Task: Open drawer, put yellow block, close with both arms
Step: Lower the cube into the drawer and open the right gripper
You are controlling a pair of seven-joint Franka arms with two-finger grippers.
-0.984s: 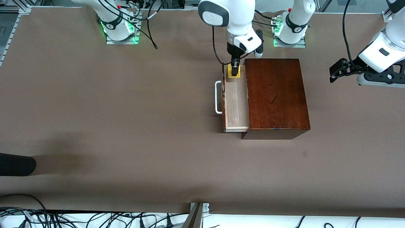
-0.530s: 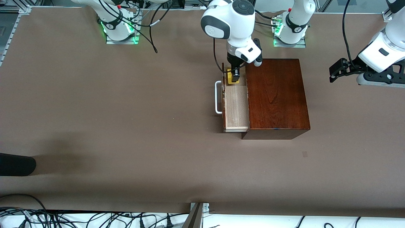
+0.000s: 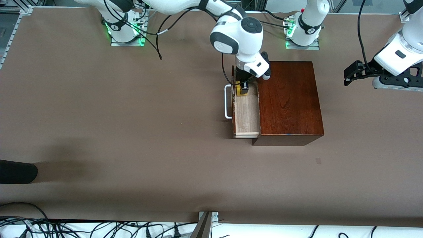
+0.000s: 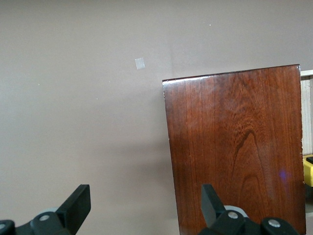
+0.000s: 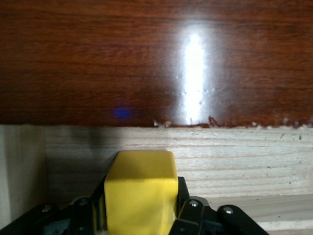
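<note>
While lowering: right gripper (image 3: 243,88) clamped on block (image 3: 241,91), upper centre of frame.
Drawer (image 3: 246,114): open to receive it.
Left gripper (image 3: 351,73): fingers apart, waiting, right edge.

Drawer pulled out, block held down inside it

The drawer (image 3: 246,112) stands out of the box (image 3: 287,99) on the side toward the right arm's end of the table. The right gripper (image 3: 243,90) is down in the drawer's end farthest from the front camera, clamped on the block (image 3: 240,91). The left gripper (image 3: 350,74) waits in the air, well apart from the box, over the left arm's end of the table.
</note>
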